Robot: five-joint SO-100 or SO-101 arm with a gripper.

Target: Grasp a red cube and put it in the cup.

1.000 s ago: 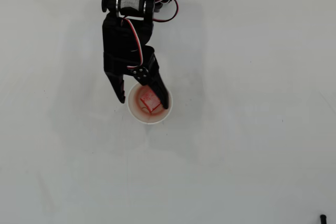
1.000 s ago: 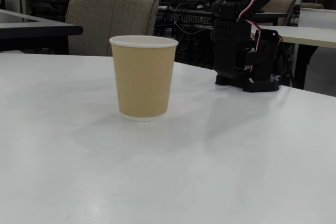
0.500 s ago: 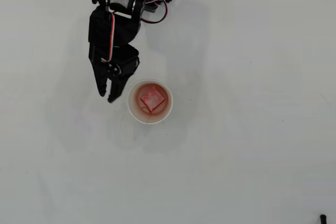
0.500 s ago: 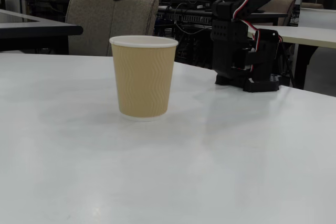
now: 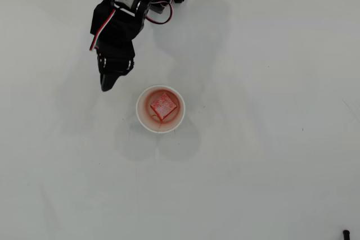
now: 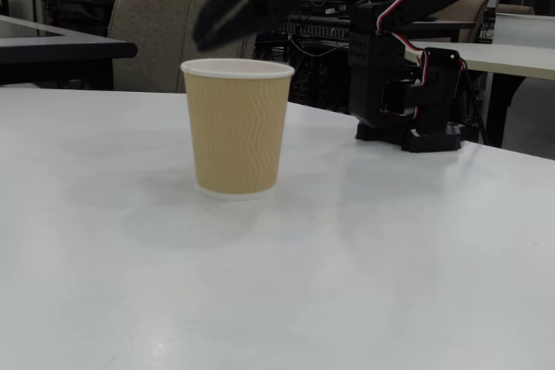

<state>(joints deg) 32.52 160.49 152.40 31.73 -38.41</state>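
Note:
The red cube [image 5: 163, 105] lies inside the cup [image 5: 138, 111], tilted on the cream bottom. In the fixed view the cup [image 6: 236, 127] stands upright as a tan ribbed paper cup with a white rim, and the cube is hidden behind its wall. My black gripper [image 5: 107, 86] is up and to the left of the cup in the overhead view, apart from it, its fingers drawn together to a point with nothing held. In the fixed view the gripper [image 6: 205, 38] hovers above and behind the cup's left rim.
The arm's base [image 6: 406, 84] stands at the back right of the white table [image 6: 347, 283]; it sits at the top edge in the overhead view. A small black object [image 5: 346, 232] lies at the bottom right corner. A chair [image 6: 165, 23] stands behind the table.
The gripper pulled back from over the cup, up and to the left, and its fingers closed together. The cube stays in the cup.

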